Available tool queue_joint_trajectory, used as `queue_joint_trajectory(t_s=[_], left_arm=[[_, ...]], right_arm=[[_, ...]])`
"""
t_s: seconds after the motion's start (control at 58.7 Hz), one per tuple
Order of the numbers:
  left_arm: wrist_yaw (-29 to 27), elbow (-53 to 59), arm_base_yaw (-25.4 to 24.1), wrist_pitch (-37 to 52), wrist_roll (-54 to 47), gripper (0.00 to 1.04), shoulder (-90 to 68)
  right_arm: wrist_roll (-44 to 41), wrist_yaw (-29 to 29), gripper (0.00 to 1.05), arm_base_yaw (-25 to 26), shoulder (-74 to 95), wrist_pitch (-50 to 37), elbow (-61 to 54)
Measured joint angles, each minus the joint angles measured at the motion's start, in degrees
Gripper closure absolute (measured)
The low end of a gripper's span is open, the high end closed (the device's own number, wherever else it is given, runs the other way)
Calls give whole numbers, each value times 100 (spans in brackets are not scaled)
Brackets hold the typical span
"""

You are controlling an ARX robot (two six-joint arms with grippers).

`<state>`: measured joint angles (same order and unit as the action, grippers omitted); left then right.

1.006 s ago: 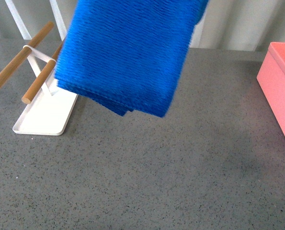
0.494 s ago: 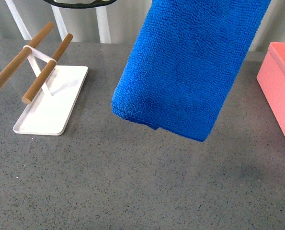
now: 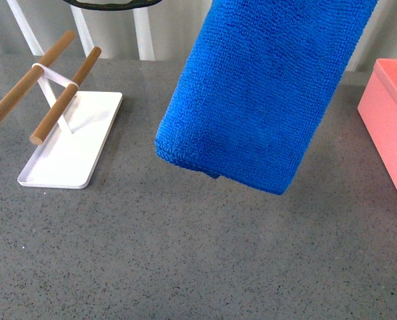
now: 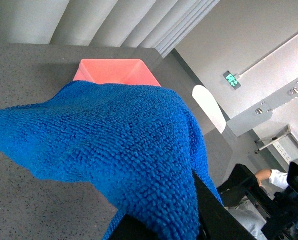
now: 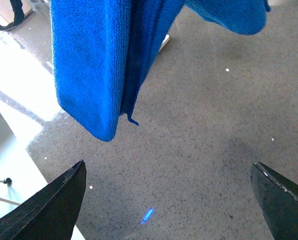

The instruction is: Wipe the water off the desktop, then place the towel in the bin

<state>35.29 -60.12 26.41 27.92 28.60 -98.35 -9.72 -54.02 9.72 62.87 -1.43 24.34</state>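
The blue fluffy towel [image 3: 258, 100] hangs folded in the air above the speckled grey desktop [image 3: 185, 253], between the white tray and the pink bin [image 3: 388, 120] at the right edge. My left gripper [image 4: 164, 227] is shut on the towel [image 4: 113, 145]; its black jaws show under the cloth, and the bin [image 4: 113, 72] lies beyond it. The left gripper itself is out of the front view. My right gripper [image 5: 169, 200] is open and empty over the desktop [image 5: 204, 135], with the towel [image 5: 98, 60] hanging ahead of it.
A flat white tray [image 3: 68, 150] with two wooden rods [image 3: 61, 97] stands at the left back. A white-slatted wall runs behind the desktop. A faint darker patch [image 3: 345, 237] shows on the desktop at the right.
The towel swung from the left-centre toward the right, nearer the bin, uncovering the tray. In the last half second it barely moved.
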Motion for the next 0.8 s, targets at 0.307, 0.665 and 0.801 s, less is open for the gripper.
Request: queue_joint_trajectory(t_s=[0.307,0.665,0.801], left_arm=[[-2,0,0,0,-2,100,0],[-2,0,0,0,0,100,0],[0,0,0,0,0,100,0]], right_arm=[[544,-55,7,-807,1506,-1749,514],[1436,-203,7,-1414,3058,-3362,1091],[1956,-199,7,-1716,3405,-4116,1222]])
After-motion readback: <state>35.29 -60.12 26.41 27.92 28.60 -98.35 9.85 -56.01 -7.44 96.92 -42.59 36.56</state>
